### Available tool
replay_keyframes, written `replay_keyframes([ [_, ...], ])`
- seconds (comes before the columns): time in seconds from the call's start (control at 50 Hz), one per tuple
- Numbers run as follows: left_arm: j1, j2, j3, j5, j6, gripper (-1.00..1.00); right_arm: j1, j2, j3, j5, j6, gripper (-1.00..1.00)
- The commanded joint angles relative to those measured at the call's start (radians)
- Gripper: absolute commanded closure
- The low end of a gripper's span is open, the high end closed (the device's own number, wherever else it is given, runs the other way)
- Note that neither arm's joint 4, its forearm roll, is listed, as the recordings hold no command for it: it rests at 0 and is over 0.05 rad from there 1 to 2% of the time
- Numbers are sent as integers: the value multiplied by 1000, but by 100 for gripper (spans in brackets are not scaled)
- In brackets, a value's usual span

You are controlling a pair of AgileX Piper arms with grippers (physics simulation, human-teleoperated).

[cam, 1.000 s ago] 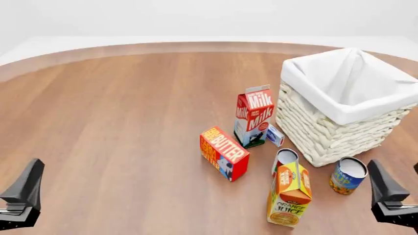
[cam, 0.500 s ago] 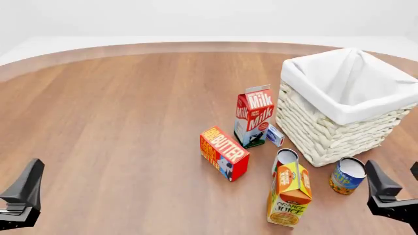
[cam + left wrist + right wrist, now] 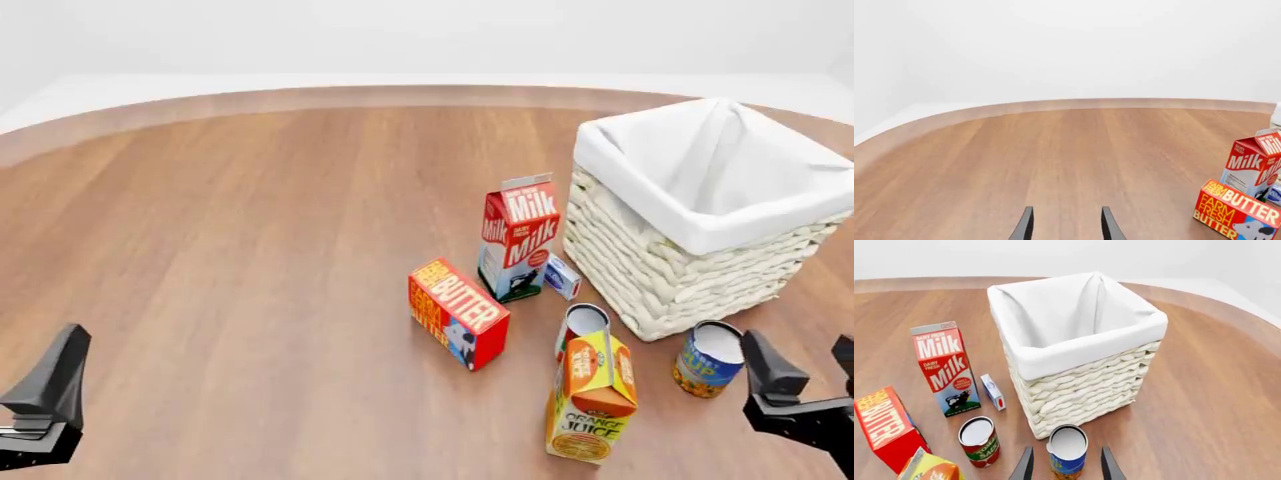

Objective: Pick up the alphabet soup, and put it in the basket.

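While the left gripper (image 3: 47, 395) hangs at the near left edge over bare brown wooden table (image 3: 267, 250), its two dark fingers (image 3: 1024, 227) stand apart with nothing between them. Moving right, we meet a red-and-orange butter box (image 3: 457, 312) lying on the table, then a tall red-and-white milk carton (image 3: 518, 240) standing upright just beyond it, with a small blue-and-white box (image 3: 562, 277) tucked at its right foot. Nearer, an orange juice carton (image 3: 593, 396) stands in front of a red-and-white labelled can (image 3: 582, 325). Further right sits the large square woven cream wicker basket (image 3: 667, 270) with its white cloth lining, upright on the far right of the table. And there's the alphabet soup (image 3: 710, 359), the small blue-and-yellow can with a pale top, upright just beside the basket's near corner. Right gripper (image 3: 801, 390) sits spread wide just right of the can, which shows right ahead between its fingertips (image 3: 1025, 465) in the wrist view, not gripped.
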Motion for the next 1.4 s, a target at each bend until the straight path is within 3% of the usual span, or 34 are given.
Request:
replay_keyframes([
  [0.02, 0, 0, 0, 0, 0, -100, -13, 143, 0, -101, -22, -100],
  [0.06, 0, 0, 0, 0, 0, -100, -14, 146, 0, -101, -25, -100],
  [0.14, 0, 0, 0, 0, 0, -100, -16, 262, 0, -194, -22, -100],
  [0.4, 0, 0, 0, 0, 0, -100, -15, 376, 0, -293, -30, -100],
  [0.62, 0, 0, 0, 0, 0, -100, -11, 395, 0, -294, -44, -100],
  [0.8, 0, 0, 0, 0, 0, -100, -24, 464, 0, -352, -47, -100],
  [0.86, 0, 0, 0, 0, 0, -100, -26, 443, 0, -323, -49, -100],
  [1.08, 0, 0, 0, 0, 0, -100, -30, 568, 0, -420, -49, -100],
  [1.4, 0, 0, 0, 0, 0, -100, -36, 632, 0, -455, -40, -100],
])
